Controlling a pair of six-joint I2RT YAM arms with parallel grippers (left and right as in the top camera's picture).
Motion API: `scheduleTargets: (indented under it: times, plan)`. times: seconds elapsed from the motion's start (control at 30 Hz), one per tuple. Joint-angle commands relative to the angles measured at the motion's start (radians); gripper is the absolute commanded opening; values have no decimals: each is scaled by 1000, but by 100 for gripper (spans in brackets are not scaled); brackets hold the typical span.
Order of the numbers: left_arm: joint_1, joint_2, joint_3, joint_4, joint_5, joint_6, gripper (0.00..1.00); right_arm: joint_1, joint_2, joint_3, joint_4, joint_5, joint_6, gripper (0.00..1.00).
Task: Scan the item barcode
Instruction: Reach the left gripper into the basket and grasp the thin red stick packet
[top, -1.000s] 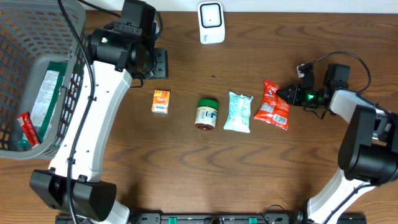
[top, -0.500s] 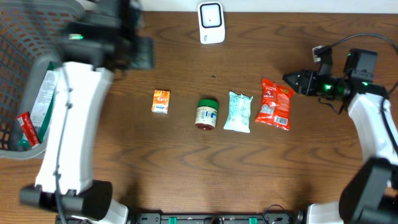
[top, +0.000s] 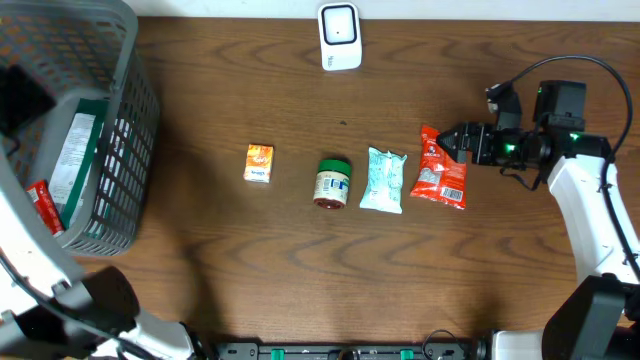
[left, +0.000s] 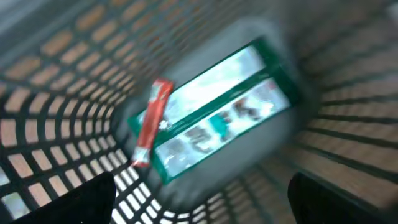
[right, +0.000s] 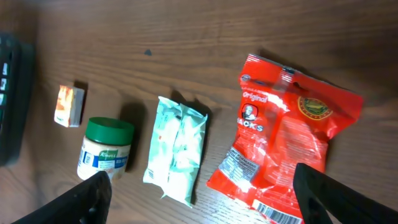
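Overhead, right hand (top: 452, 139) (jaws wide) hangs by red snack bag (top: 440, 172).

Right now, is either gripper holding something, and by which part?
Nothing is held. The left gripper is open over the basket, the right gripper open near the red snack bag.

You had four items in a loose row mid-table, none touching: small orange box (top: 259, 163), green-lidded jar (top: 332, 183) apparently on its side, pale green pouch (top: 383, 180), red snack bag (top: 440, 167) lying flat, white label patch up. White scanner (top: 339, 37) stood well apart, behind the row.
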Motion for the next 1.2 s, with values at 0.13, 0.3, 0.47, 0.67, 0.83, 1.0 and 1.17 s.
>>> scheduleTargets:
  times: [0.13, 0.3, 0.47, 0.67, 0.83, 1.0, 1.17]
  plan:
    - [100, 114, -243, 95, -114, -60, 84, 51, 13, -3, -2, 66, -5, 91]
    - [103, 119, -420, 249, -141, -59, 83, 53, 13, -3, -2, 67, -5, 92]
    - [132, 122, -591, 395, -140, -50, 83, 53, 13, -3, -2, 67, -5, 92]
    - [193, 122, -678, 497, -32, 71, 82, 53, 13, -4, -3, 67, -5, 92]
    - [216, 124, -727, 565, 4, 112, 78, 53, 13, -4, -3, 67, -5, 92]
    - [217, 124, -789, 625, 4, 119, 64, 53, 13, -4, -2, 67, -5, 91]
    - [217, 124, -858, 705, 4, 118, 56, 54, 13, -4, -2, 67, -5, 91]
